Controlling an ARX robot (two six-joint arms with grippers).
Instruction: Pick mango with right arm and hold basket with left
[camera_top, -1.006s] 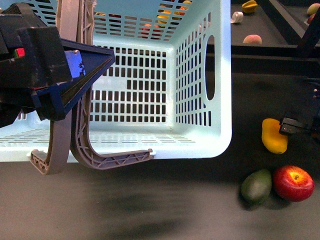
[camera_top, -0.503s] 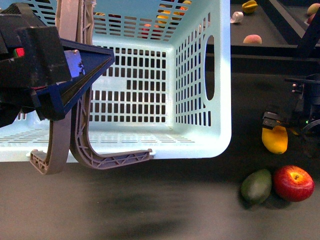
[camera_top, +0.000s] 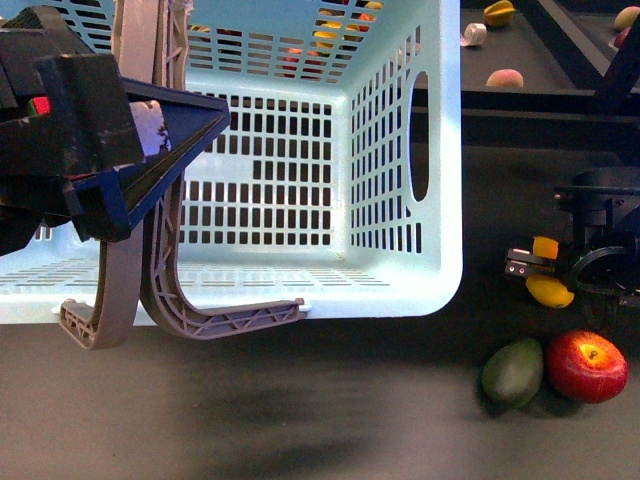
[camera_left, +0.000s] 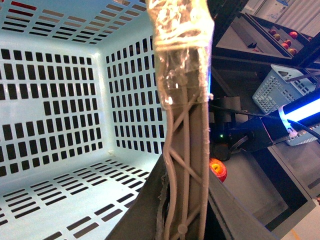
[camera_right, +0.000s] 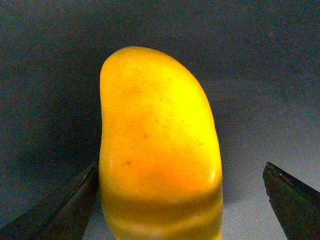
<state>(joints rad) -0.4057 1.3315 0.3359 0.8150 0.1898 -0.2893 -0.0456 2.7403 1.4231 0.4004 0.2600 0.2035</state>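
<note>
My right gripper (camera_top: 545, 268) straddles the mango (camera_right: 160, 145) with its jaws apart. The fruit lies on the dark table (camera_top: 300, 420) between the fingers (camera_right: 60, 210), one of them at or almost at its side and the other clear of it. A red apple (camera_top: 587, 366) and a dark green fruit (camera_top: 513, 372) lie just nearer me than that gripper. My left gripper (camera_top: 160, 150) is clamped on the grey handle (camera_left: 185, 150) of the pale blue basket (camera_top: 440, 290).

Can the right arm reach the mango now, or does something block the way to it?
Probably yes. The right pincer hangs over the mango with its open fingers on both sides, and nothing lies between. The green fruit and red apple lie apart from it.
</note>
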